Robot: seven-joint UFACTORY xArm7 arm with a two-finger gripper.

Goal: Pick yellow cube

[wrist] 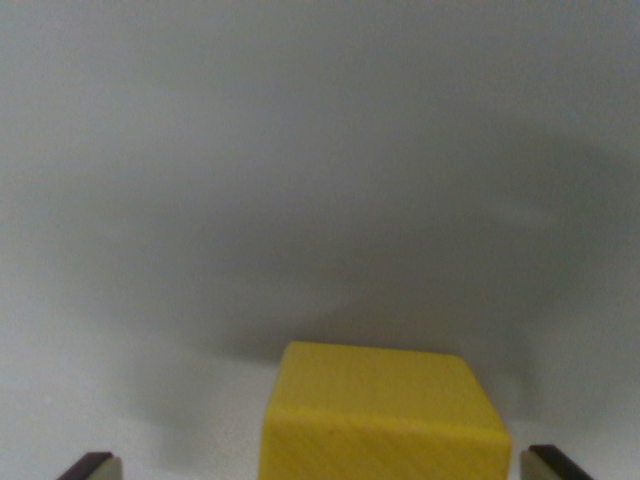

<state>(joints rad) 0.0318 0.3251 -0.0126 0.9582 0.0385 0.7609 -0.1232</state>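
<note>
A yellow cube (383,415) rests on a pale grey surface at the bottom middle of the wrist view, cut off by the lower edge. My gripper (320,468) is open, and only its two dark fingertips (90,467) show, in the bottom corners. The cube lies between them, nearer the fingertip at the wrist view's right, with a clear gap on each side. Neither fingertip touches it.
The plain grey surface (320,150) fills the rest of the picture. A soft dark shadow spreads behind and around the cube.
</note>
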